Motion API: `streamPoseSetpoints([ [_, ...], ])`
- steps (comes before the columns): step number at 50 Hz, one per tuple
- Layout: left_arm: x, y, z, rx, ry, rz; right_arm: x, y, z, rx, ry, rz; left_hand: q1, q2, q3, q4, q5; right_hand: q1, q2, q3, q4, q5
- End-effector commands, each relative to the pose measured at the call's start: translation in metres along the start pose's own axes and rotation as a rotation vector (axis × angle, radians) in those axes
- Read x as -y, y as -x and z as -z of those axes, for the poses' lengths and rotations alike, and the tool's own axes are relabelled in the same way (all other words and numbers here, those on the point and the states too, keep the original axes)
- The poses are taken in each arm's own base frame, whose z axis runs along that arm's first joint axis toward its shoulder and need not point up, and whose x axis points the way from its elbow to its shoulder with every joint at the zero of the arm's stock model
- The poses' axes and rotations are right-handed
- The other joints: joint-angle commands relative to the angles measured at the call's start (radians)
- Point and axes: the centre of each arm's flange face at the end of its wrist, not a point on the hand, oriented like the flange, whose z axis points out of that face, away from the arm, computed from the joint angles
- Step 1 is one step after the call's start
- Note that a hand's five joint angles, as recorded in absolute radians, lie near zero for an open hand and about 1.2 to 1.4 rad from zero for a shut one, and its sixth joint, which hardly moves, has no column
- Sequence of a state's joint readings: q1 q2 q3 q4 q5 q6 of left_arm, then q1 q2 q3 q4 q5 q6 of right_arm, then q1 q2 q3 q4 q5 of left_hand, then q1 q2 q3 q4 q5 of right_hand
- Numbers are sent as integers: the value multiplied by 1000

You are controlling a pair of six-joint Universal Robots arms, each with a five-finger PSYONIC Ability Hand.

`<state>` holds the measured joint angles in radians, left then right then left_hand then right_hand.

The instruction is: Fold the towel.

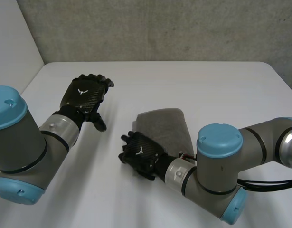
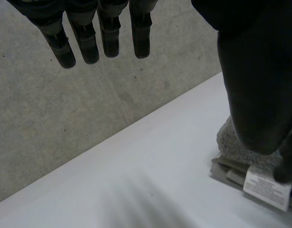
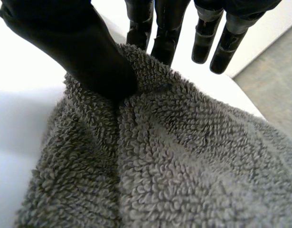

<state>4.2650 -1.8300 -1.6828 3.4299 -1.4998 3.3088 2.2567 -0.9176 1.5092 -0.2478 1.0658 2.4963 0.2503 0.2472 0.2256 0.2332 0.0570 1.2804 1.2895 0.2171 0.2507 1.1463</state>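
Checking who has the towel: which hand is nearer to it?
Right. The right hand pinches the towel at its edge, thumb on top; the left hand hangs open over the table, apart from it.

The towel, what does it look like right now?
The towel is grey looped terry cloth, folded into a thick bundle lying on the white table. A white label shows at its layered edge. The right robot hand pinches one edge between thumb and fingers.
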Motion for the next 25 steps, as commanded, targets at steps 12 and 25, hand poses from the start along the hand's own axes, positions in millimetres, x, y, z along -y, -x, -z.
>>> streamPoseSetpoints([
  [12, 17, 4, -11, 13, -72, 4, 22, -35, 42, -141, 12, -41, -66, -63, -51, -59, -47, -1106, -1115, -43, -76, -1146],
  [25, 16, -15, -29, -38, -79, 91, 16, -96, 96, -349, 111, -402, -66, -63, -51, -59, -47, -1106, -1115, -43, -76, -1146],
])
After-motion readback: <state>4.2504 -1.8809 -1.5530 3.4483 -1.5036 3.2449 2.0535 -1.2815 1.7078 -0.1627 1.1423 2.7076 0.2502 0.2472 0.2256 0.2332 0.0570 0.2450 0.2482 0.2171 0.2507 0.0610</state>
